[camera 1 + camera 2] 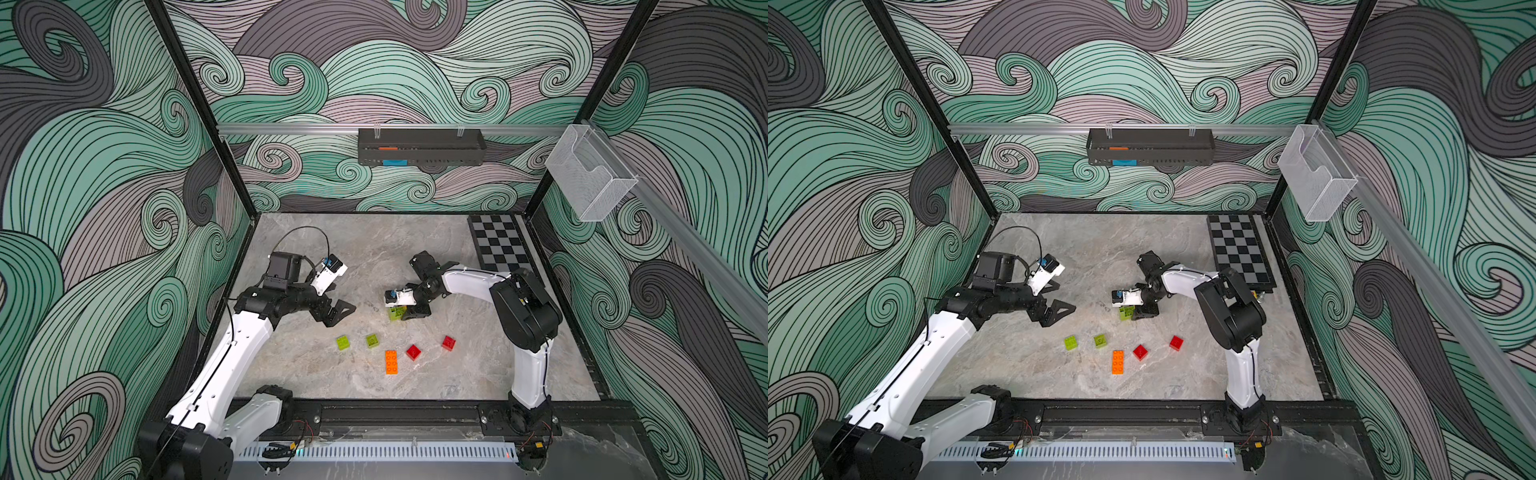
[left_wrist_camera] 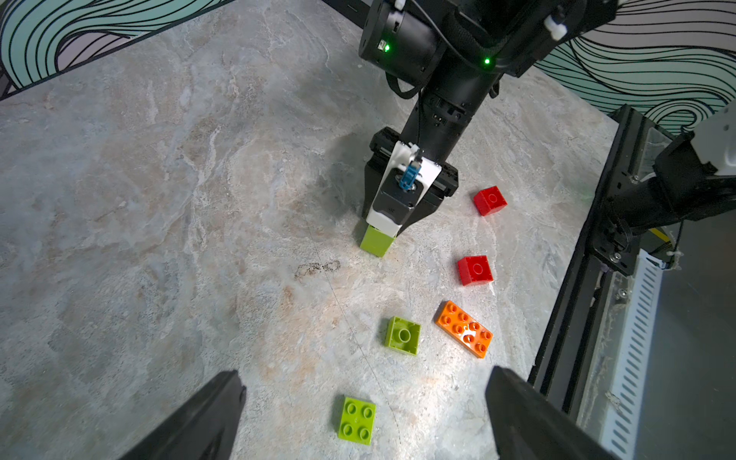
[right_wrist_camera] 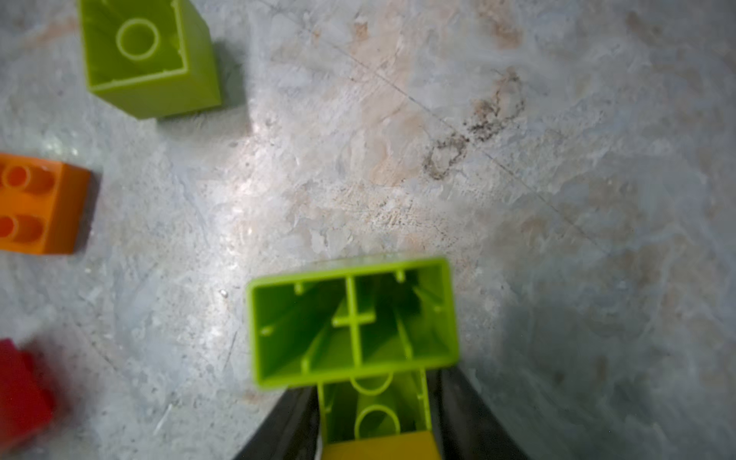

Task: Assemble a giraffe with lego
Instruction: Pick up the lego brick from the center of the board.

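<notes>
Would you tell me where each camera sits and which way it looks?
Top views: high behind the robot, looking down on the table; left arm, right arm, left tool, right tool show.
Left wrist: left arm, facing the right tool; own fingers show.
Right wrist: right arm, looking down at the green stack between its fingers.
Shared: both wrist views show the orange brick.

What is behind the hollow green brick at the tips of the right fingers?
A second green brick, between the fingers, then a yellow brick, cut off by the frame. Their far sides and studs are covered.
</notes>
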